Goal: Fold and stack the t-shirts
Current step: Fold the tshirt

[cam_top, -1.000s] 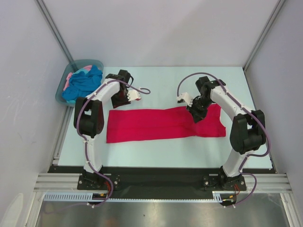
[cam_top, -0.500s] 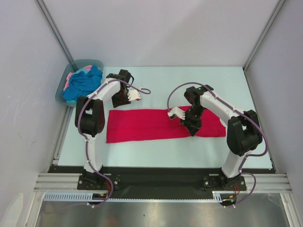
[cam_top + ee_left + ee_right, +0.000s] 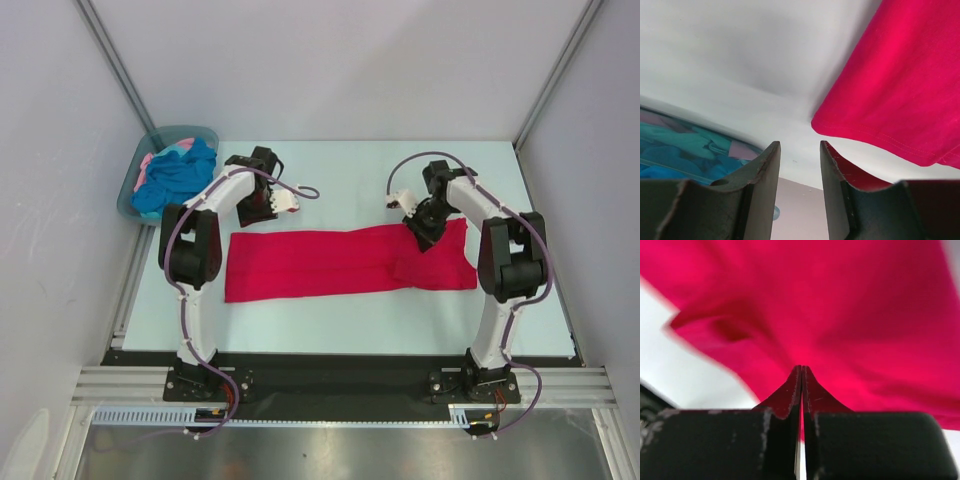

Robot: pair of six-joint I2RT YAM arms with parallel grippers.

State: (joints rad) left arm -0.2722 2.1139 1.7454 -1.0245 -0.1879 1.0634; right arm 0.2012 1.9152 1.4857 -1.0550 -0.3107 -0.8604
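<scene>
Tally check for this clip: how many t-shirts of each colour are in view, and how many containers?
crimson-red t-shirt: 1, spread on the table
turquoise-blue t-shirt: 1, bunched in the tub
pale pink t-shirt: 1, mostly hidden in the tub
light turquoise t-shirt: 1, mostly hidden in the tub
grey-teal tub: 1
Total: 5 (4 shirts, 1 container)

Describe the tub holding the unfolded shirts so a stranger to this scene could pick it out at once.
Start at the pale table and look to its far left corner. There stands a grey-teal tub, heaped with a crumpled turquoise t-shirt and a scrap of pink cloth. It is the only container in view; the red t-shirt lies spread flat on the table instead.
</scene>
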